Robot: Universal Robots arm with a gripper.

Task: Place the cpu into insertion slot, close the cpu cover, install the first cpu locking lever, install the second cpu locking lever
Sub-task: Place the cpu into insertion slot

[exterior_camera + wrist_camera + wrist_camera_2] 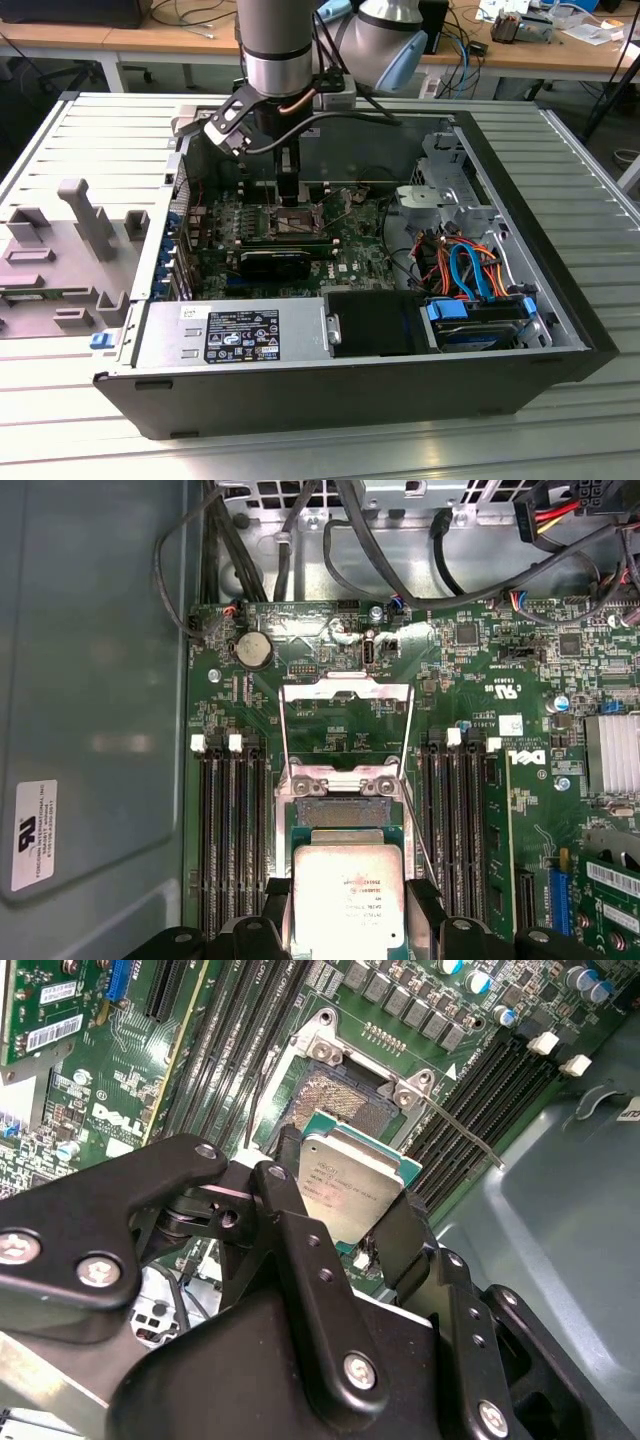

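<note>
The end effector [348, 1192] clamps the cpu [355, 1185] by its edges, apparently hovering just above the bare insertion slot [345, 1100], so nothing is seated yet: the cpu cover [345, 686] stands swung open and both locking levers [462, 1128] are unlatched.

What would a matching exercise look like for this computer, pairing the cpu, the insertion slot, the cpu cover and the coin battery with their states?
Things:
1. cpu
2. insertion slot
3. cpu cover
4. coin battery

States:
A. swung open
B. held in the gripper
C. round and silvery, on the green board
D. uncovered, contacts showing

Pairs: 1-B, 2-D, 3-A, 4-C
</note>
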